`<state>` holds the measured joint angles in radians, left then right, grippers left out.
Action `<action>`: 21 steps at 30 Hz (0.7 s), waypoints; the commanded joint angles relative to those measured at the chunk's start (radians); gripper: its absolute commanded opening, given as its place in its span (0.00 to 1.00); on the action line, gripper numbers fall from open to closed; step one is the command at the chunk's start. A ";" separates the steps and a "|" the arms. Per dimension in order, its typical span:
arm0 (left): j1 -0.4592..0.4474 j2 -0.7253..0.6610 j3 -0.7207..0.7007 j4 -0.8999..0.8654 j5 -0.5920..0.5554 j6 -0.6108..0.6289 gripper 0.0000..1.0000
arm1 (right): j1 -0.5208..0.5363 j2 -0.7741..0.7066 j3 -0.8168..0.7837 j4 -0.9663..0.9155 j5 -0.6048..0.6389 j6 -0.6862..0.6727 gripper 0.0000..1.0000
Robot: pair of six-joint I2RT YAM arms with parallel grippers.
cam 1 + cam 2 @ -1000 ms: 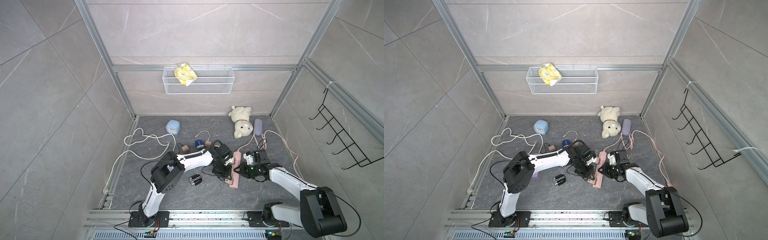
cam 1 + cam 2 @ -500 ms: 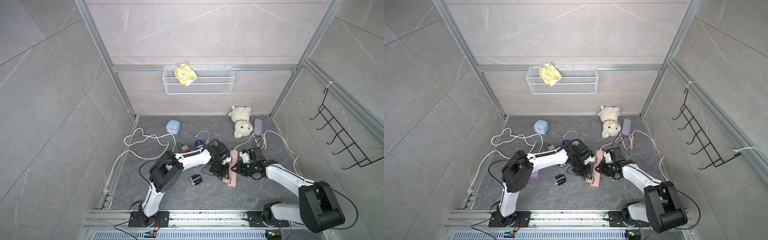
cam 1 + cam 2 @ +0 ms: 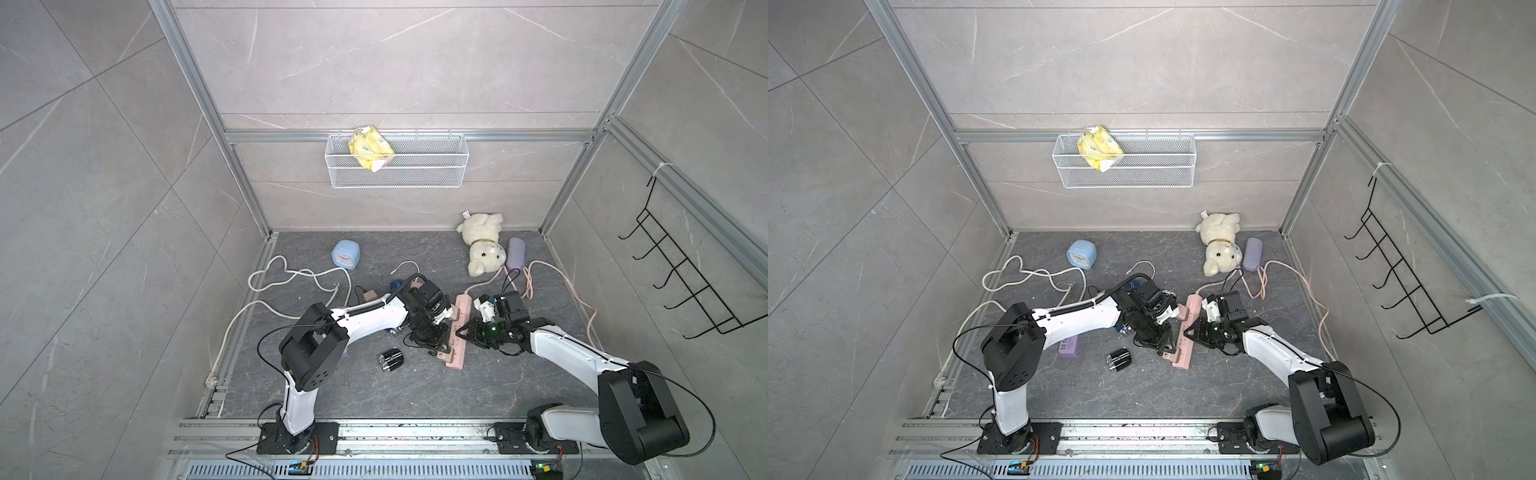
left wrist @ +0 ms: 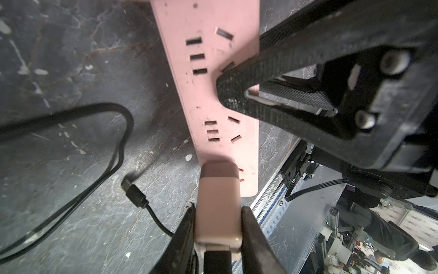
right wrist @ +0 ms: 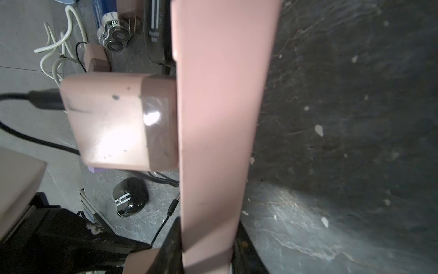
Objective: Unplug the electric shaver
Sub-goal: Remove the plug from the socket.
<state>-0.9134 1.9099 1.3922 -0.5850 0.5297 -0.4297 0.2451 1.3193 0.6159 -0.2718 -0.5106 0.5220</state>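
Charger plug [image 4: 219,185] is sitting clamped in my left pincer [image 4: 219,208], seated in the pink strip [image 4: 213,95] mid-worktop; my right pincer [image 5: 208,230] is gripping that strip, bracing it. Shaver [image 5: 115,39] is lying behind, toward the back edge.

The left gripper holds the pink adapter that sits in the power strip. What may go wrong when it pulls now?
1. The left gripper clamps only the rear part of the smooth pink adapter, so it may slide off.
2. The right gripper pinches the power strip at one spot; the strip may twist or follow the pull.
3. The black cable loops close by and may snag.
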 commanded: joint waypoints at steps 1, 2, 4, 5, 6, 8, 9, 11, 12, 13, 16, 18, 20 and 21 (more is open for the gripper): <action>0.045 -0.143 0.012 -0.128 0.036 0.081 0.00 | -0.022 0.011 -0.026 -0.148 0.270 -0.100 0.01; 0.048 -0.148 0.015 -0.132 0.036 0.082 0.00 | -0.022 0.009 -0.023 -0.156 0.276 -0.102 0.01; 0.054 -0.155 0.022 -0.144 0.032 0.090 0.00 | -0.023 0.006 -0.018 -0.168 0.288 -0.103 0.01; 0.057 -0.158 0.028 -0.153 0.030 0.094 0.00 | -0.023 0.008 -0.018 -0.168 0.287 -0.103 0.01; 0.060 -0.160 0.034 -0.162 0.028 0.099 0.00 | -0.022 0.011 -0.016 -0.171 0.288 -0.103 0.01; 0.063 -0.161 0.055 -0.190 0.019 0.115 0.00 | -0.020 0.019 -0.015 -0.169 0.289 -0.102 0.01; 0.066 -0.160 0.065 -0.206 0.010 0.121 0.00 | -0.021 0.021 -0.015 -0.170 0.288 -0.103 0.01; 0.071 -0.160 0.089 -0.234 0.001 0.136 0.00 | -0.021 0.028 -0.013 -0.171 0.290 -0.102 0.01; 0.074 -0.161 0.097 -0.242 -0.001 0.140 0.00 | -0.019 0.030 -0.013 -0.171 0.291 -0.102 0.01; 0.076 -0.161 0.105 -0.255 -0.006 0.147 0.00 | -0.017 0.033 -0.012 -0.174 0.292 -0.102 0.01; 0.082 -0.161 0.126 -0.285 -0.016 0.160 0.00 | -0.008 0.041 -0.008 -0.177 0.296 -0.101 0.01; 0.083 -0.161 0.132 -0.293 -0.020 0.165 0.00 | -0.004 0.042 -0.007 -0.177 0.296 -0.102 0.01; 0.085 -0.161 0.133 -0.296 -0.020 0.166 0.00 | -0.004 0.038 -0.008 -0.175 0.295 -0.102 0.01; 0.085 -0.160 0.133 -0.299 -0.022 0.167 0.00 | -0.004 0.036 -0.008 -0.175 0.291 -0.103 0.01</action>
<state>-0.8207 1.7668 1.5066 -0.8154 0.5041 -0.3004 0.2371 1.3434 0.6289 -0.3645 -0.3210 0.4736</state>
